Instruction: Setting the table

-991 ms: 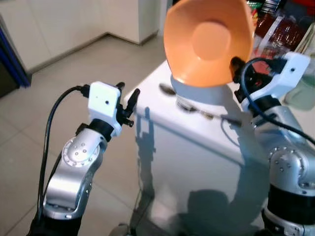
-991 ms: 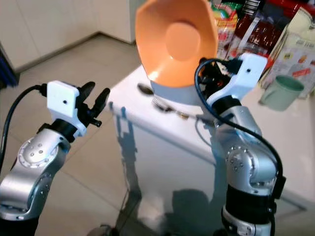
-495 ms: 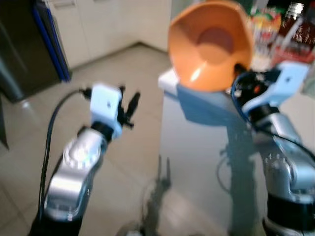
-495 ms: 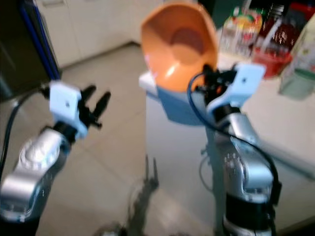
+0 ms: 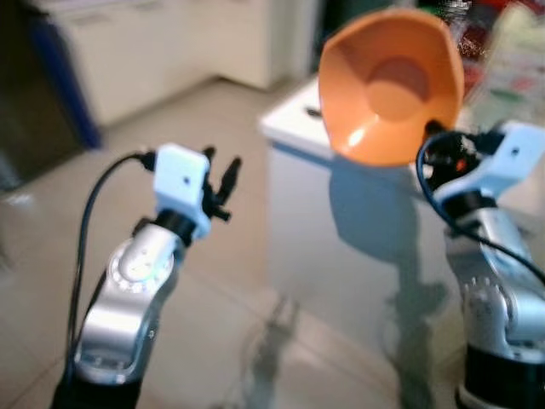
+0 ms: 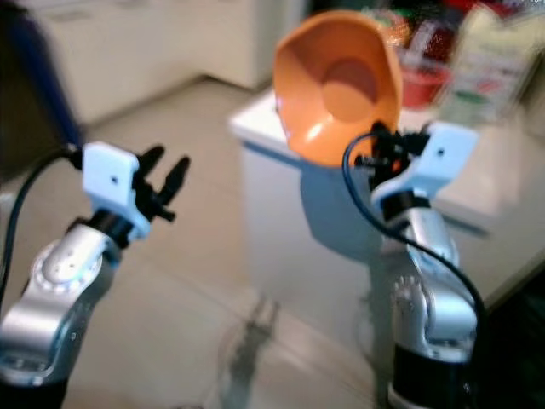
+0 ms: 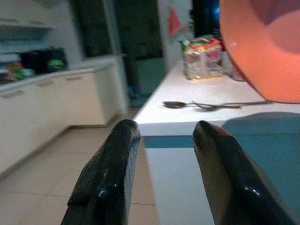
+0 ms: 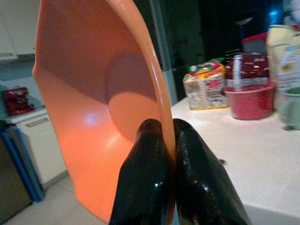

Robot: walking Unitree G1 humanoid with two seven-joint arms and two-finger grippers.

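While our right gripper (image 8: 168,140) pinches the rim of the orange bowl (image 5: 393,85), the bowl sits raised and tipped on edge, its hollow facing back toward our head camera, above the near-left corner of the white table (image 5: 294,123). In the right wrist view both black fingers (image 8: 145,178) press against the rim from either side, one inside the bowl, one outside.

Our left gripper (image 5: 223,175) is held up at left, over the tiled floor (image 5: 51,230), well apart from the table and the bowl. Its fingers (image 7: 110,173) are spread, nothing between them.

On the tabletop, left wrist view shows a spoon (image 7: 174,104) lying flat near the edge, with what looks like a second utensil (image 7: 220,106) just beside it; we cannot tell whether they touch. Farther back on the table: a colourful packet (image 8: 205,86), a red container (image 8: 251,98) near it, a tall carton (image 8: 286,51) to the right of that. A pale green thing at the far right edge is too cut off to identify.

White cabinets (image 5: 145,51) run along the far wall beyond the floor. Head views are motion-blurred, so finer detail on the table is unreadable.
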